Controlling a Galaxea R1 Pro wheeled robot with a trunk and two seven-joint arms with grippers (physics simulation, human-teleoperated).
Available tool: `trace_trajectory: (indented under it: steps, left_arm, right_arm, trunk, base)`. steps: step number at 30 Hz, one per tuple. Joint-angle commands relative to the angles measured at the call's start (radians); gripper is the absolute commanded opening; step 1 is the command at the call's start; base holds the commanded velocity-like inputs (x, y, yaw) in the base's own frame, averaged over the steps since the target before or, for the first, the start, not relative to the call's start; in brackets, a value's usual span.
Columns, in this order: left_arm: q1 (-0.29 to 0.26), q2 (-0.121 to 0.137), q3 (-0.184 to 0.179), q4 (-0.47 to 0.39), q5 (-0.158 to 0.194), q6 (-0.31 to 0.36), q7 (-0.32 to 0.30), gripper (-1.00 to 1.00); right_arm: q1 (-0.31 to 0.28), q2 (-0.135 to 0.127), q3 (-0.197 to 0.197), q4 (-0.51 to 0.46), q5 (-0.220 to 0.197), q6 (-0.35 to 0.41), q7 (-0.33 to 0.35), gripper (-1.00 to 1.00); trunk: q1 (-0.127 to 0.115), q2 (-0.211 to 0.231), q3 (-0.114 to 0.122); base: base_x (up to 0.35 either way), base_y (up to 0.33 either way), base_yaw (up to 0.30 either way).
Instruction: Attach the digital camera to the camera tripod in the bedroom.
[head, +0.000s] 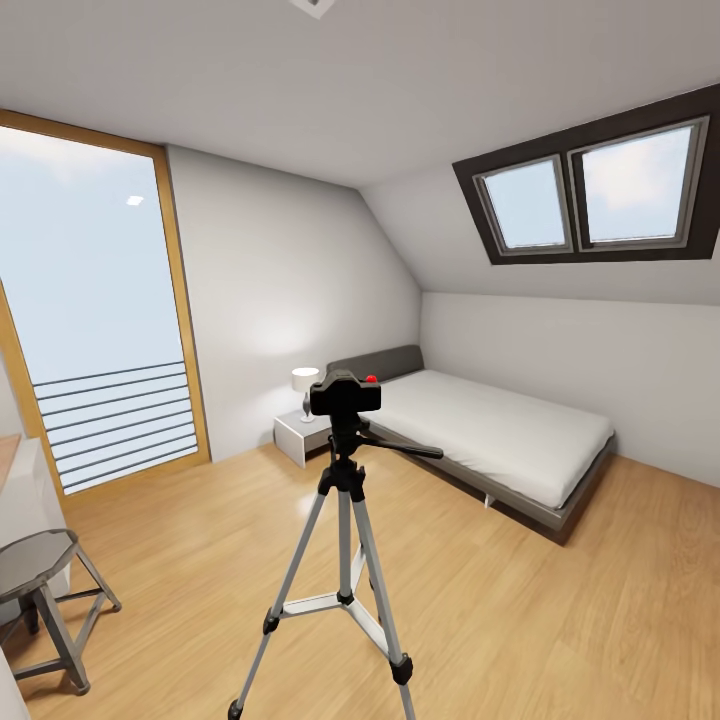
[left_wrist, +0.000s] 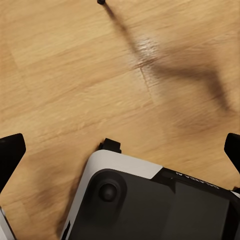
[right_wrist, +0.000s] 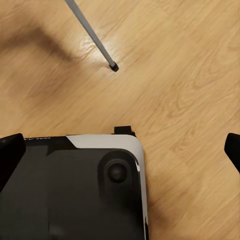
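Observation:
The black digital camera (head: 345, 395), with a red button on top, sits on the head of the camera tripod (head: 345, 540) in the middle of the bedroom floor. The tripod stands upright on silver legs, its pan handle (head: 405, 447) pointing right. One tripod leg (right_wrist: 92, 32) and its black foot show in the right wrist view, and a foot tip (left_wrist: 101, 1) in the left wrist view. My left gripper (left_wrist: 120, 150) and right gripper (right_wrist: 120, 150) both hang open over the wood floor, holding nothing, their black fingertips (left_wrist: 10, 155) (right_wrist: 10, 155) wide apart.
A low grey bed (head: 500, 430) lies at the back right, with a white nightstand (head: 300, 435) and lamp (head: 305, 385) beside it. A round grey stool (head: 45, 590) stands at the front left. A tall glass door (head: 100, 330) is on the left. My own base (left_wrist: 150, 200) (right_wrist: 75, 185) is below the grippers.

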Motion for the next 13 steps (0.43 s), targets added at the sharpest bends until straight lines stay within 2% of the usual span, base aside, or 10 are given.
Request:
trace_trajectory:
  steps: [1,13]
  left_arm:
    - [0.000,0.000,-0.008,0.000,0.008,0.003,0.003,1.00]
    - [0.000,0.000,-0.009,0.000,0.007,0.003,0.003,1.00]
  right_arm:
    - [-0.001,0.000,0.007,0.003,-0.010,-0.006,0.005,1.00]
    - [-0.001,0.000,0.006,0.003,-0.009,-0.006,0.005,1.00]
  trunk:
    - [0.000,-0.001,0.000]
    - [0.000,-0.001,0.000]
  base:
    - [0.000,0.000,0.000]
    - [0.000,0.000,0.000]
